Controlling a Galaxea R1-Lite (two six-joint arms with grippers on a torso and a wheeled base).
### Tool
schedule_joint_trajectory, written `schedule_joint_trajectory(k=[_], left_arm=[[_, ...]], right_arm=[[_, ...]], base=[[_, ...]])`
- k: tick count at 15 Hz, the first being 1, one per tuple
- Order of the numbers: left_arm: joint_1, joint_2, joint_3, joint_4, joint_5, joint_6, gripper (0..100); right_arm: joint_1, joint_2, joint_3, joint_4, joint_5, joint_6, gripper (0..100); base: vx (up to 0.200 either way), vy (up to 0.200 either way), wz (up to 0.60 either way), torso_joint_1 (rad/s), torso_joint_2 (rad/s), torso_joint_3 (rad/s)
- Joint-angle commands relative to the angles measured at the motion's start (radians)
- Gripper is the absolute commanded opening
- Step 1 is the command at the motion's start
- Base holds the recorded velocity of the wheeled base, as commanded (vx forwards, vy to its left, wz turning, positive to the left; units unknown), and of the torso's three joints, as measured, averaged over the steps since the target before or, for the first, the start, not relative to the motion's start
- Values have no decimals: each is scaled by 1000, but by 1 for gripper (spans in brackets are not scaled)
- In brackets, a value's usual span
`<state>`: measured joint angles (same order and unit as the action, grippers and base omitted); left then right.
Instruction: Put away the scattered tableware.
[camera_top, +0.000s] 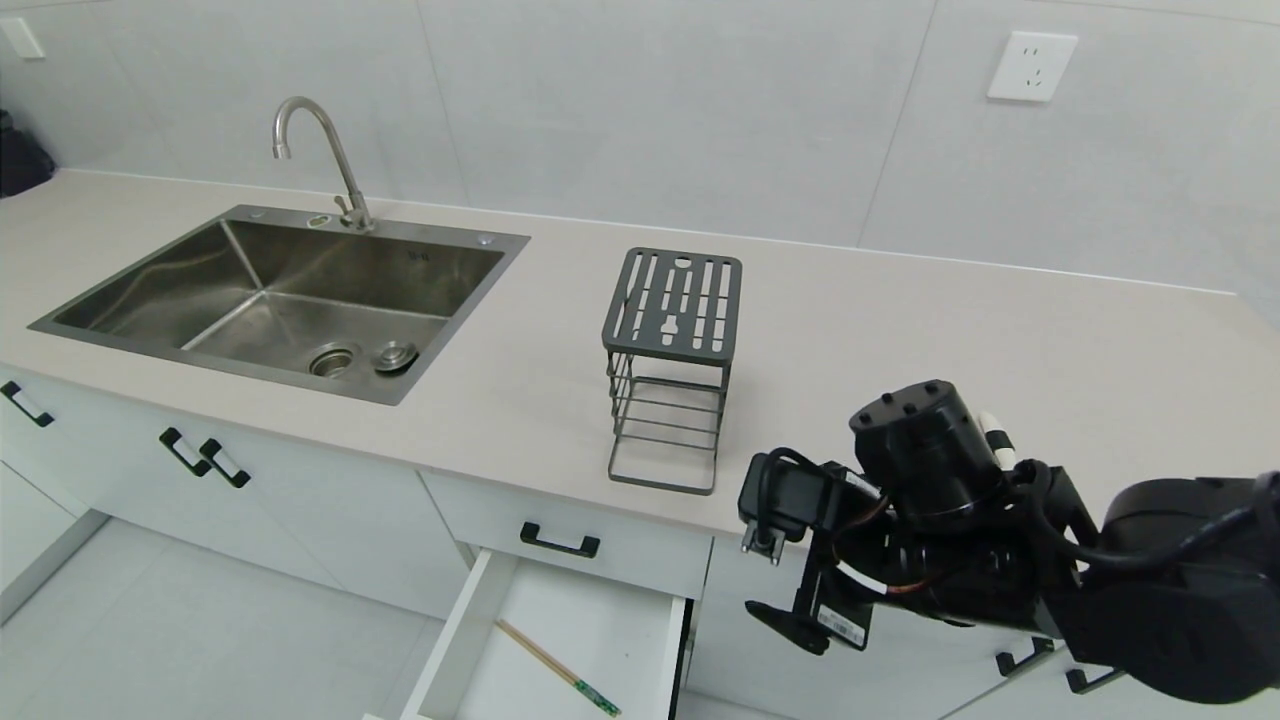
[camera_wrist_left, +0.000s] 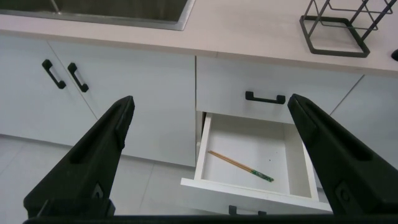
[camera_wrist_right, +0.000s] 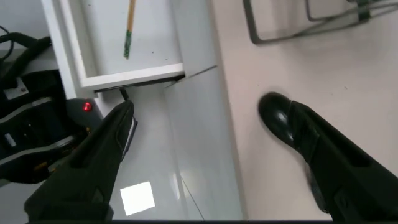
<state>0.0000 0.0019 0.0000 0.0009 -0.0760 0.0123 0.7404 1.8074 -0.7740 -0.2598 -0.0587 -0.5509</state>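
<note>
The right gripper hangs over the countertop edge, its fingers spread wide and empty. A dark rounded piece lies on the counter right at one fingertip, contact unclear. The left gripper, also wide open and empty, faces the open drawer, where a chopstick lies diagonally.

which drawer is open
The lower drawer, pulled out with a chopstick inside; the upper drawer, with a black handle, is shut.
</note>
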Motion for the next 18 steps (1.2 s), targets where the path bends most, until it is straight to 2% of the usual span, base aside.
schedule_joint_trajectory(k=[1, 2, 3, 5, 9, 11, 18], left_arm=[[0, 1, 0, -1, 1, 0, 100], [0, 1, 0, 1, -1, 0, 100], [0, 1, 0, 1, 1, 0, 100], [0, 1, 0, 1, 1, 0, 100], [0, 1, 0, 1, 1, 0, 100], [0, 1, 0, 1, 1, 0, 100], [0, 1, 0, 1, -1, 0, 100]], right_arm=[[-32, 4, 1, -6, 0, 20, 100], [-92, 23, -4, -32, 11, 57, 100], [-101, 23, -4, -36, 14, 57, 100], [-231, 12, 22, -45, 97, 71, 100], [-335, -22, 67, -44, 112, 71, 100], [-335, -16, 68, -42, 154, 71, 100], [-378, 36, 42, -50, 177, 72, 100]], base=[[0, 0, 0, 0, 0, 0], [0, 0, 0, 0, 0, 0], [0, 0, 0, 0, 0, 0], [0, 0, 0, 0, 0, 0], [0, 0, 0, 0, 0, 0], [0, 0, 0, 0, 0, 0], [0, 0, 0, 0, 0, 0]])
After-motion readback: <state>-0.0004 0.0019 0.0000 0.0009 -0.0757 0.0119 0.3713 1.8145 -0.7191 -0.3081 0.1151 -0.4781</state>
